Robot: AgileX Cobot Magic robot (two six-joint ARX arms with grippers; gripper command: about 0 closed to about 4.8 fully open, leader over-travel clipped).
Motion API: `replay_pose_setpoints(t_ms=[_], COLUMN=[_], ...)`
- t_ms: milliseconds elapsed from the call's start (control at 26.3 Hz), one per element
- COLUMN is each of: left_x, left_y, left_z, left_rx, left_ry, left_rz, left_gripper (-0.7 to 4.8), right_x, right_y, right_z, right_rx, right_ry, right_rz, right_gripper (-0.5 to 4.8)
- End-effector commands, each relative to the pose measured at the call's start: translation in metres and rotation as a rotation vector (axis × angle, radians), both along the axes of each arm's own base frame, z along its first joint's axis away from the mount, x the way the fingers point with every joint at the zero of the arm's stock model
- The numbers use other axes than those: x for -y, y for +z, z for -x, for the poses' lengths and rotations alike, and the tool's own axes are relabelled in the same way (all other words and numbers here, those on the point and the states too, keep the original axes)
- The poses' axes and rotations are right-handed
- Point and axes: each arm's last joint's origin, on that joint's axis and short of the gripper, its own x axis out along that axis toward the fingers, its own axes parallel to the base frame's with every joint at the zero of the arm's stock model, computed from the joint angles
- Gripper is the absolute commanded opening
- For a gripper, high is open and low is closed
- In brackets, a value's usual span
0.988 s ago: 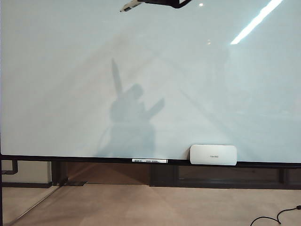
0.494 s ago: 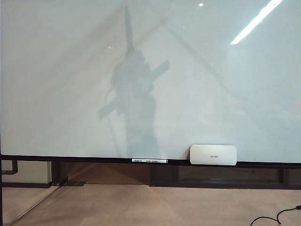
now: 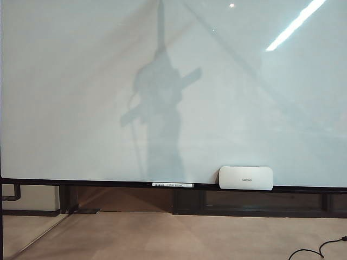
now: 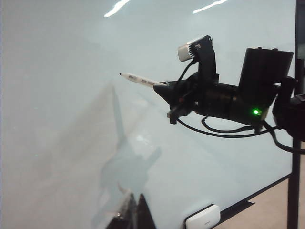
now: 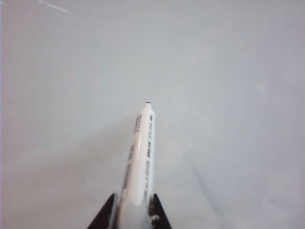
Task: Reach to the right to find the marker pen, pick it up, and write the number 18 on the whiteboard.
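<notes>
Slippage is the main risk from here: the right pincer (image 4: 164, 88) grips the marker pen (image 5: 139, 157) only at its rear end, with most of the barrel sticking out in front, so pressing the tip on the whiteboard (image 3: 70, 81) could lever the pen sideways between the jaws or push it back through them. A tip that lands at a slant, as it now seems to point, may skate on the glossy surface and leave a faint or broken stroke. Press too lightly and no ink comes; press too hard and the pen could twist out of line, spoiling the number 18, of which no stroke shows on the whiteboard yet.

The right pincer is closed on the marker pen, its two dark jaws hugging the white barrel on either side, tip forward. In the left wrist view it hangs in front of the whiteboard's upper part, the tip apparently near the surface but not touching, with its shadow cast lower down. The exterior view shows only that shadow, not the arm.

The left pincer (image 4: 135, 214) shows only as dark finger ends low against the whiteboard, near the white eraser (image 3: 245, 177) on the ledge; they look close together with nothing between them, but I cannot tell for sure.
</notes>
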Motion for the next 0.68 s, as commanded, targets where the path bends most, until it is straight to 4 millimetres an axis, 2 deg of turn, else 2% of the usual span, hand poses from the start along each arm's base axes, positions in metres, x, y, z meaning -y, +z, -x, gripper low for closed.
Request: replay_pose_setpoints(t_ms=[38, 684], left_x=[0.0003, 0.0008], left_y=[0.0015, 0.0006], left_z=[0.0009, 0.0010], left_rx=[0.008, 0.002], left_ry=[-0.020, -0.038], left_rz=[-0.003, -0.011], left_gripper=[-0.05, -0.05], right_x=[0.0022, 0.0091], right_y=[0.0070, 0.0071], right_z=[0.0020, -0.0044], right_rx=[0.035, 0.038], right_ry=[-0.002, -0.027], right_rz=[-0.017, -0.020], right_gripper=[-0.03, -0.03])
